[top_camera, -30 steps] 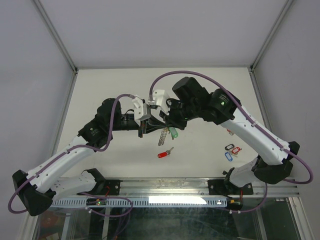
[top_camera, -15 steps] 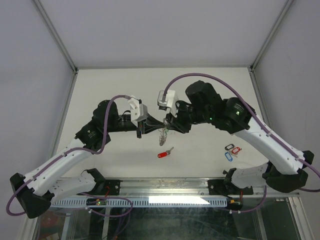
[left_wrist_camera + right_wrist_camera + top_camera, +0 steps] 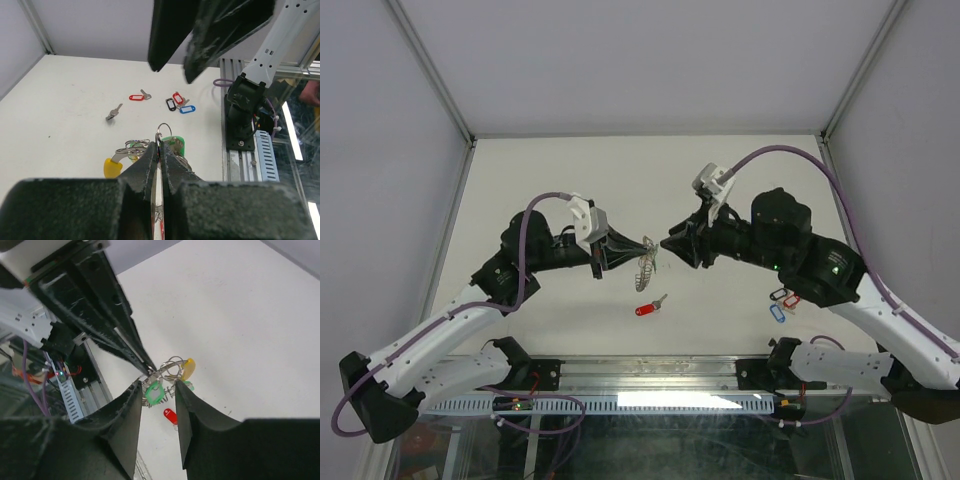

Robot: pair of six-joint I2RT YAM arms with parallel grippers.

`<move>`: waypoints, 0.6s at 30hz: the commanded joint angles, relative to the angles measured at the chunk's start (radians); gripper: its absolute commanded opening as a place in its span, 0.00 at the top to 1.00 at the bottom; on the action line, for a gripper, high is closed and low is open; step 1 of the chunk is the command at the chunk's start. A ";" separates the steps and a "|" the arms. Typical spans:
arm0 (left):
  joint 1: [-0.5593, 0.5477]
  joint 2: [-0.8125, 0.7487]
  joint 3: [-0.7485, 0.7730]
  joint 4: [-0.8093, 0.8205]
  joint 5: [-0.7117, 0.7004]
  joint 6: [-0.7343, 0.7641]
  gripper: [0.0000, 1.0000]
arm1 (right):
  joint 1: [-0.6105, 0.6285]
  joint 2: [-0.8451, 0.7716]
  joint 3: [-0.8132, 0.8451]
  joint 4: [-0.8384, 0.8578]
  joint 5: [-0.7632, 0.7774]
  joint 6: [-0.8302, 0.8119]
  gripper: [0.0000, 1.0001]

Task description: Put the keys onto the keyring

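Note:
My left gripper (image 3: 642, 246) is shut on the keyring (image 3: 645, 268), a silvery wire loop that hangs below its tips above the table. In the left wrist view the jaws (image 3: 160, 146) pinch the wire, with a green-tagged key (image 3: 176, 145) and a yellow-tagged key (image 3: 112, 167) hanging from it. My right gripper (image 3: 667, 243) stands open just right of the ring, touching nothing. Between its fingers (image 3: 156, 385) I look down on the green tag (image 3: 154, 393), the yellow tag (image 3: 189, 367) and the keyring (image 3: 169, 371). A red-tagged key (image 3: 648, 307) lies on the table below.
More keys lie at the table's right: black, red and blue tags (image 3: 783, 301), shown in the left wrist view as black (image 3: 171, 104), red (image 3: 178, 97) and blue (image 3: 187, 109). A bare key (image 3: 114, 112) lies near them. The aluminium rail (image 3: 650, 375) runs along the near edge.
My right gripper has opened and drawn back to the right, away from the keyring. The left gripper keeps the ring and has shifted slightly; the green tag now hangs free.

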State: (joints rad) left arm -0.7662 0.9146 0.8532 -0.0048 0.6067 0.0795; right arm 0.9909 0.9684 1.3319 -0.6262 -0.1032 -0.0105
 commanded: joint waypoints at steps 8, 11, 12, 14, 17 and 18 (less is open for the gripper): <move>-0.002 -0.063 -0.075 0.217 -0.182 -0.147 1.00 | -0.362 -0.005 -0.220 0.475 -0.404 0.611 0.64; 0.004 -0.052 -0.084 0.257 -0.195 -0.166 1.00 | -0.362 -0.016 -0.273 0.556 -0.435 0.665 0.63; 0.008 -0.047 -0.086 0.272 -0.194 -0.173 1.00 | -0.362 -0.018 -0.281 0.562 -0.438 0.672 0.63; 0.016 -0.037 -0.088 0.301 -0.184 -0.185 1.00 | -0.357 -0.032 -0.307 0.575 -0.414 0.682 0.63; 0.031 -0.027 -0.090 0.343 -0.166 -0.209 1.00 | -0.347 -0.044 -0.348 0.617 -0.380 0.714 0.63; 0.034 -0.025 -0.090 0.350 -0.163 -0.214 1.00 | -0.337 -0.043 -0.360 0.636 -0.373 0.724 0.63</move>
State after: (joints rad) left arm -0.7506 0.8867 0.7616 0.2031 0.4446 -0.0822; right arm 0.6338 0.9638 0.9985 -0.1505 -0.4702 0.6315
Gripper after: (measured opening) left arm 0.007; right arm 0.369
